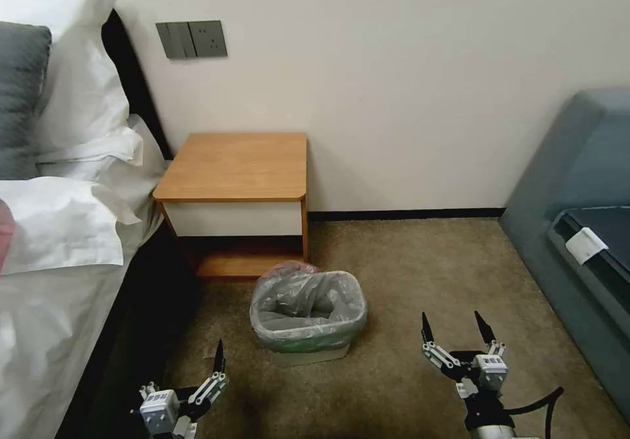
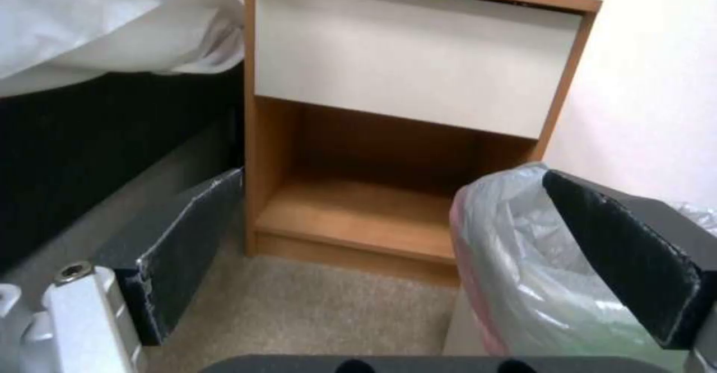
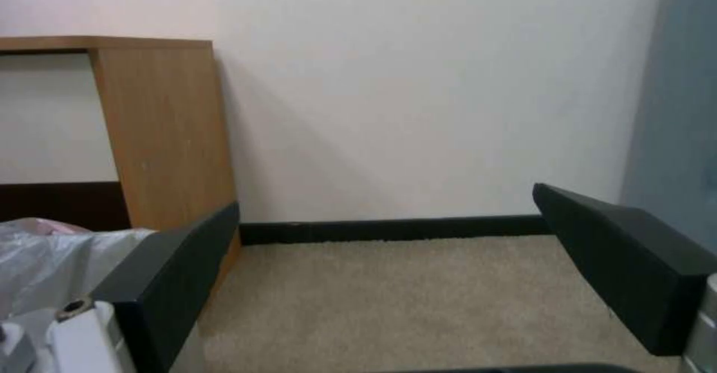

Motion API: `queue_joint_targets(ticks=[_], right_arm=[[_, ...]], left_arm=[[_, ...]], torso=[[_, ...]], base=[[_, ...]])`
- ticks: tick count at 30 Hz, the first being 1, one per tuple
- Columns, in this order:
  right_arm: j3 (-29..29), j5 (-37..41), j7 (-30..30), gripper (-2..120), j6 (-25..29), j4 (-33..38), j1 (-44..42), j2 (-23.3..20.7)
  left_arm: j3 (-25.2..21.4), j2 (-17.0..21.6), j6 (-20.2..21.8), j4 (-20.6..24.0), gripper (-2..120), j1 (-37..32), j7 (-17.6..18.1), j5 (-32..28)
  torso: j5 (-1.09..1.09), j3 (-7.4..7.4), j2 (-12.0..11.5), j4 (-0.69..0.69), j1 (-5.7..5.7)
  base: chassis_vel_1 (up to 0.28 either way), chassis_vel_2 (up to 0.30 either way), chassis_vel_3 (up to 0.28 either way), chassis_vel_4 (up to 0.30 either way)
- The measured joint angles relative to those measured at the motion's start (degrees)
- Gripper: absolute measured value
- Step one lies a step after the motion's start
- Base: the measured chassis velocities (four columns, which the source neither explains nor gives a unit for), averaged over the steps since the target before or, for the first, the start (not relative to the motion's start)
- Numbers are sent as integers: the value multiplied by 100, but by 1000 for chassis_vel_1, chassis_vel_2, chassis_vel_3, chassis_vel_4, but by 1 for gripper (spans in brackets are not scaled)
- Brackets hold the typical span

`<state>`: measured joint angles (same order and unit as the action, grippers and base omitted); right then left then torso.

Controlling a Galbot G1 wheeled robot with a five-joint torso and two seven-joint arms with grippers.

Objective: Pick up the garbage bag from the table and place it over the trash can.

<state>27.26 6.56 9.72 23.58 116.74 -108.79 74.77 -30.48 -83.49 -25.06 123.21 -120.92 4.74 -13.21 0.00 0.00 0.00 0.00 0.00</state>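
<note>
The garbage bag [image 1: 308,304], crinkled grey plastic with a pinkish rim, lines the beige trash can [image 1: 308,357] and drapes over its rim. The can stands on the carpet just in front of the wooden table [image 1: 236,163], whose top is bare. My left gripper [image 1: 190,367] hangs open low, beside the can toward the bed, apart from it. My right gripper [image 1: 453,321] is open over the carpet on the can's other side. The left wrist view has the left gripper [image 2: 392,177] facing the table's shelf [image 2: 351,210], the bag [image 2: 515,261] by one finger. The right gripper [image 3: 385,199] faces the wall.
A bed with white pillows [image 1: 72,163] and a grey cushion [image 1: 20,98] runs along the left, its dark base [image 1: 131,308] close to my left arm. A blue-grey sofa [image 1: 577,216] fills the right side. Open carpet [image 1: 407,268] lies between the can and the sofa.
</note>
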Motion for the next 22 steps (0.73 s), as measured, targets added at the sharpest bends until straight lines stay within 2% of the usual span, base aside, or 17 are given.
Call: queue_joint_targets(ticks=[22], right_arm=[[-9,1,9,100,-20,9,9,-8]], left_arm=[[4,3,21,0,100,12,10,0]], torso=[[0,0,0,0,0]], base=[[0,0,0,0]])
